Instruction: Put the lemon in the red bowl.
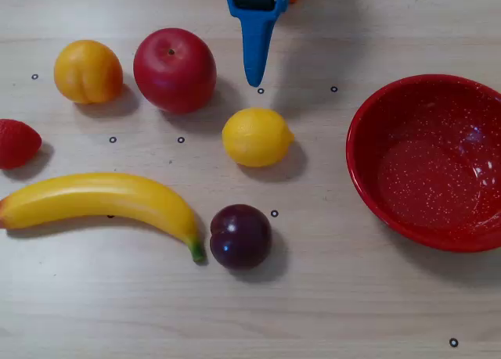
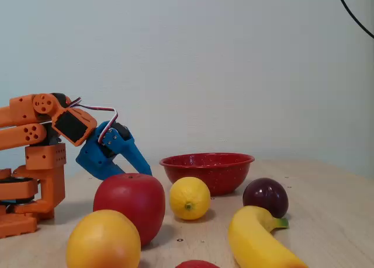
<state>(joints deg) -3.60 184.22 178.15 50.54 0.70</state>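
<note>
We have barely started: the lemon (image 1: 257,137) sits on the table between the apple (image 1: 174,69) and the empty red bowl (image 1: 368,167), well apart from it. Our gripper (image 1: 257,76) hovers just beside the lemon, holding nothing; whether its jaws are apart, we cannot tell. Grasping, carrying and dropping all remain.

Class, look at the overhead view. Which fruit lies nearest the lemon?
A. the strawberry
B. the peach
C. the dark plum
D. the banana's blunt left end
C. In the overhead view, the dark plum sits just below the lemon, while the peach and strawberry lie far off to the left.
</note>
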